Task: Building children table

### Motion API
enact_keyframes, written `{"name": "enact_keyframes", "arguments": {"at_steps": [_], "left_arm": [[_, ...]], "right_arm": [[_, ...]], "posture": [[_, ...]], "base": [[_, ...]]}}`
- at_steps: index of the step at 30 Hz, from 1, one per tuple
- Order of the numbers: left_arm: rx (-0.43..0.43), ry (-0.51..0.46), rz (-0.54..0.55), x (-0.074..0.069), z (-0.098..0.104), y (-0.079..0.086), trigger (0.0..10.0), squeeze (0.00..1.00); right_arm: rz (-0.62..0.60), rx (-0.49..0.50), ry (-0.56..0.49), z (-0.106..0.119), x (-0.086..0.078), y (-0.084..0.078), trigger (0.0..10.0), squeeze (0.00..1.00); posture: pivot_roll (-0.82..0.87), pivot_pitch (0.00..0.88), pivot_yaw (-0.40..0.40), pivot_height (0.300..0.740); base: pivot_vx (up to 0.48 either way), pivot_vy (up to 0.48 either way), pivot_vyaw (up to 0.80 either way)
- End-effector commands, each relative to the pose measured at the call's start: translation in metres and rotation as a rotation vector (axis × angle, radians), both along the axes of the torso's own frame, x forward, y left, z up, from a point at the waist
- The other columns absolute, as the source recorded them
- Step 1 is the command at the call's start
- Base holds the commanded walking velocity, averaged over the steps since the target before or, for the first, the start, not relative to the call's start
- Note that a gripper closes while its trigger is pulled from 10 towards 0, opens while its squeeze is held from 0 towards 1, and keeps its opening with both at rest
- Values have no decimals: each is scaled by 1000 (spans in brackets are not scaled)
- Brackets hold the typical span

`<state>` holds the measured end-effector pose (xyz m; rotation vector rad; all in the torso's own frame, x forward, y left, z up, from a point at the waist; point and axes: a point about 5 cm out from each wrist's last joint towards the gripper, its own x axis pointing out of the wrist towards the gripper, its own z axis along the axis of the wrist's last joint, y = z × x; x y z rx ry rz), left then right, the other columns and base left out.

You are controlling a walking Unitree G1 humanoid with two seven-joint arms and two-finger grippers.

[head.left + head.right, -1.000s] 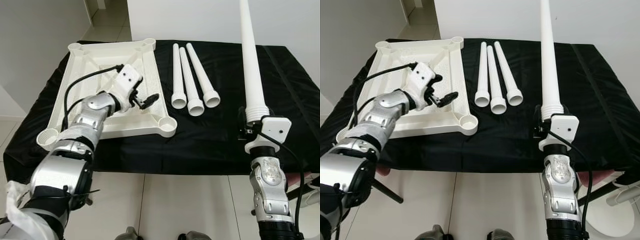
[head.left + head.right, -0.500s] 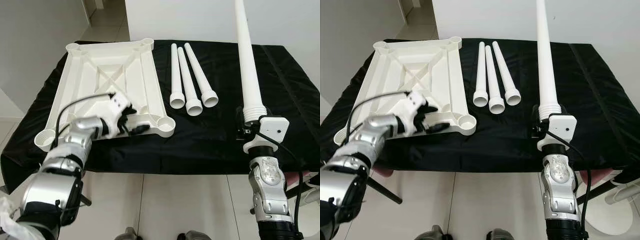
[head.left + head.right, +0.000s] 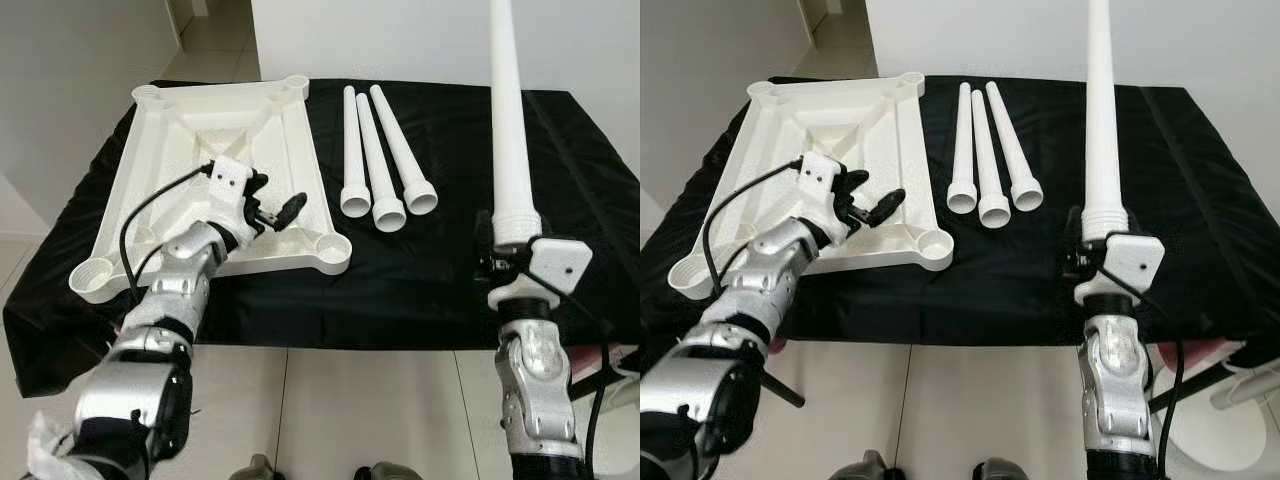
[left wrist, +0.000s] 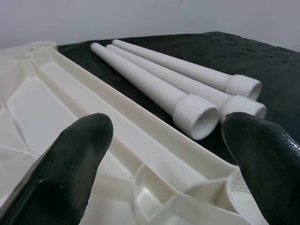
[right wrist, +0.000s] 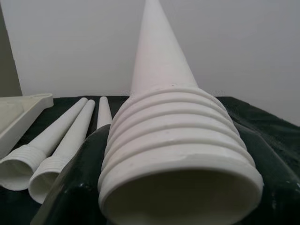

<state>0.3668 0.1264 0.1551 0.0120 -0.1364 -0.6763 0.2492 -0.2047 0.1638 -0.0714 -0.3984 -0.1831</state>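
A white tabletop point(image 3: 215, 150) lies upside down on the left of the black-covered table, with a round leg socket point(image 3: 330, 245) at each corner. Three white legs point(image 3: 375, 150) lie side by side to its right, threaded ends toward me. My left gripper point(image 3: 283, 212) hovers open over the tabletop's near right rim, nothing between its fingers point(image 4: 79, 154). My right gripper point(image 3: 508, 252) is shut on a fourth leg point(image 3: 508, 120), held pointing away over the table's front right, tilted up a little, threaded end point(image 5: 178, 154) toward me.
The black cloth point(image 3: 450, 280) covers the whole table and hangs over its front edge. White tiled floor point(image 3: 330, 410) lies below. A white wall stands behind the table, and a passage opens at the far left.
My left gripper has stayed over the tabletop's right part. The held leg now points a little further right.
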Motion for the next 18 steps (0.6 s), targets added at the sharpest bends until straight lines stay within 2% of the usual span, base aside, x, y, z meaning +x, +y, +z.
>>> {"name": "enact_keyframes", "arguments": {"at_steps": [1,6,8,11,14,18], "left_arm": [[-25,-28,109,2,4,7,10000,0],[-93,-16,143,1,7,10,10000,0],[-121,-21,156,0,11,9,10000,0],[-128,-23,155,-1,13,9,10000,0],[-100,-53,142,0,17,9,10000,0],[-97,-64,133,1,19,9,10000,0]], "right_arm": [[3,14,-42,7,-3,1,10000,0],[0,-2,-52,10,-8,4,10000,0],[41,-39,-68,16,-10,7,10000,0],[58,-59,-71,19,-11,7,10000,0],[64,-113,-80,26,-8,-2,10000,0],[57,-113,-83,27,-6,-3,10000,0]], "posture": [[-55,14,61,740],[-57,11,72,740],[-60,10,86,740],[-61,7,93,740],[-67,5,100,740],[-68,3,100,740]], "base": [[0,0,0],[0,0,0],[0,0,0],[0,0,0],[0,0,0],[0,0,0]]}}
